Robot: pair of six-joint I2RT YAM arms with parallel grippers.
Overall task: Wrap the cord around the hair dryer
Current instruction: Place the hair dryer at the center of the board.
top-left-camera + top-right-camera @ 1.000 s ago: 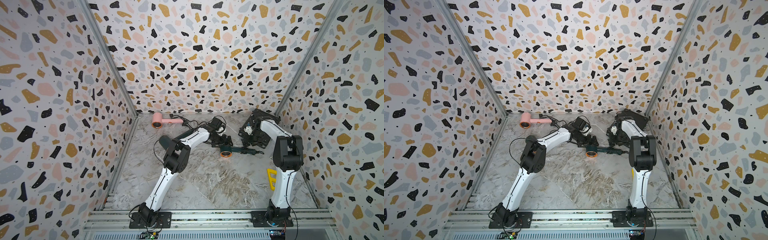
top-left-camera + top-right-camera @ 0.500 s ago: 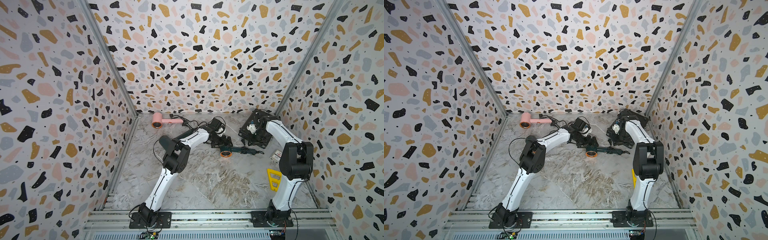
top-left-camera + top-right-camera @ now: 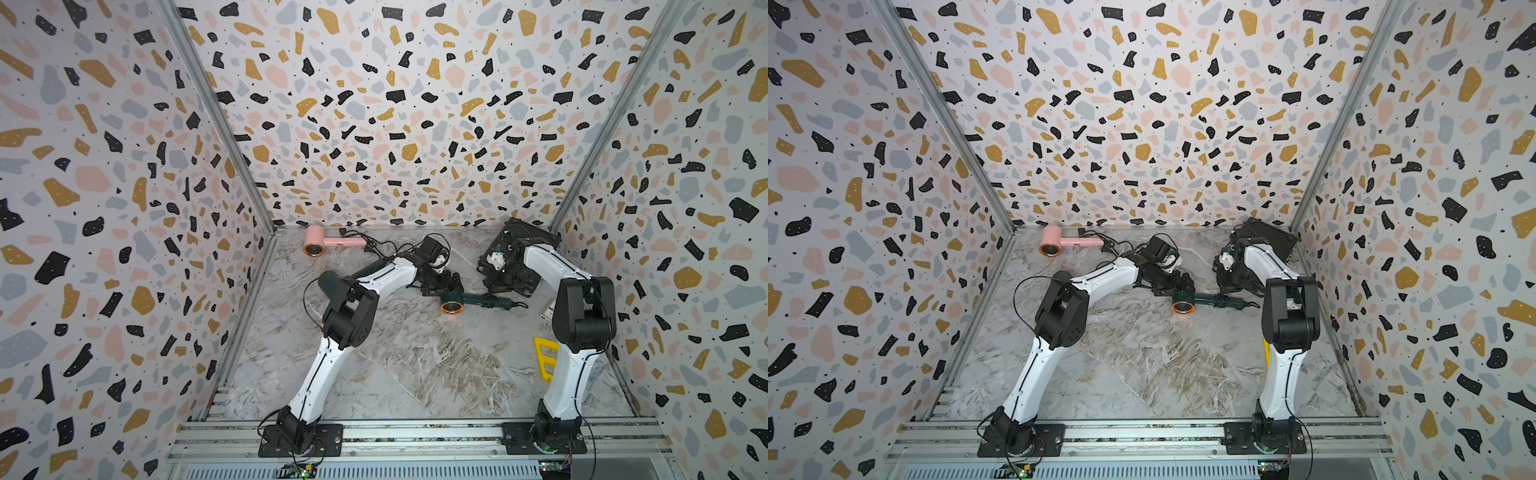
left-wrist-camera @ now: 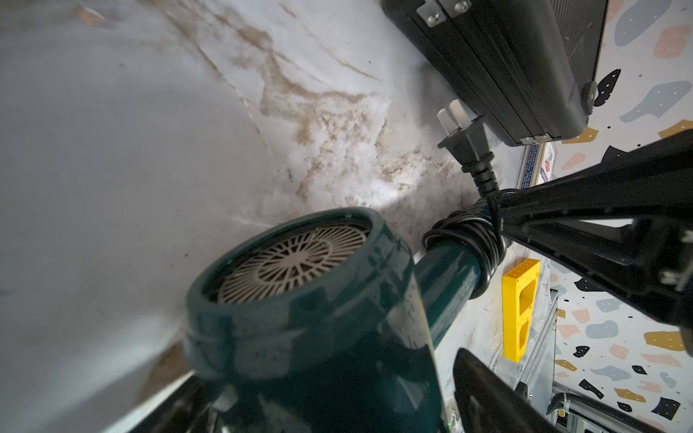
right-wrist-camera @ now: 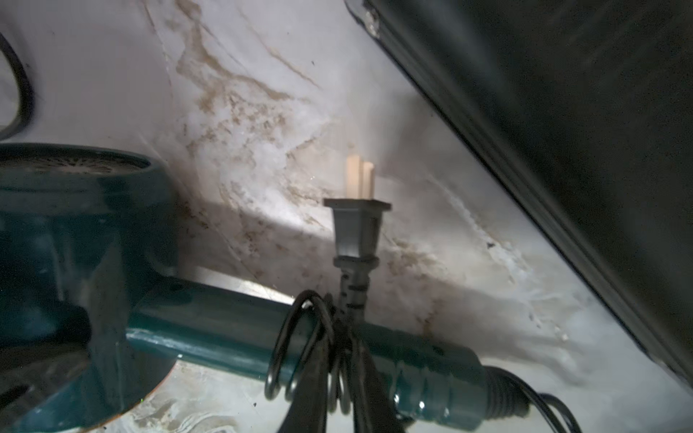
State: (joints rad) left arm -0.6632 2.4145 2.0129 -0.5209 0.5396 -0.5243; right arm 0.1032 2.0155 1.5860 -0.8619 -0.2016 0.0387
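Observation:
A dark green hair dryer (image 3: 454,300) (image 3: 1183,304) lies at mid table, orange nozzle ring toward the front. Its black cord (image 4: 468,232) (image 5: 300,348) is coiled in several turns around the handle (image 5: 225,330). The plug (image 5: 356,228) (image 4: 465,138) sticks up from the coil. My left gripper (image 4: 326,386) (image 3: 446,286) straddles the dryer's head, open, with a gap showing beside one finger. My right gripper (image 5: 341,360) (image 3: 500,291) is shut on the cord just below the plug, over the handle's end.
A pink hair dryer (image 3: 320,243) with a loose black cord lies at the back left. A black case (image 3: 519,245) stands tilted at the back right, close behind the right wrist. A yellow block (image 3: 544,357) and a small card (image 3: 548,309) lie by the right wall.
The right arm's elbow swung outward to the right, then came part way back, with its gripper staying over the handle's end. The green dryer and left arm have barely moved.

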